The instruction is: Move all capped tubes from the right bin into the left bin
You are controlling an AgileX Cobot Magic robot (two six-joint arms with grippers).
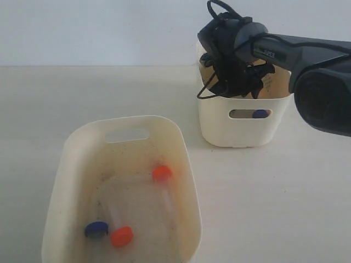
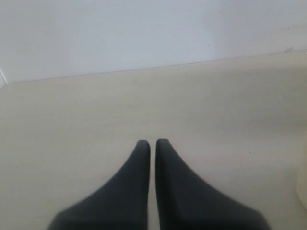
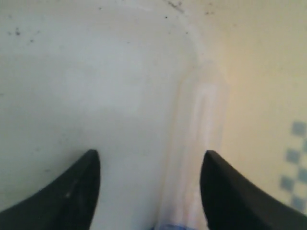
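Exterior high, oblique; left wrist low over table (image 2: 72,120); right wrist inside right bin (image 1: 216,129).

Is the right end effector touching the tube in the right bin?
Cannot tell. Right wrist view: the clear tube lies between open fingers of the right end effector, blurred against one.

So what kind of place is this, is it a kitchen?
Probably a robot test bench, not a kitchen: just a plain pale table and blank wall, small capped tubes lying in the left bin, and a black robot arm at the right bin.
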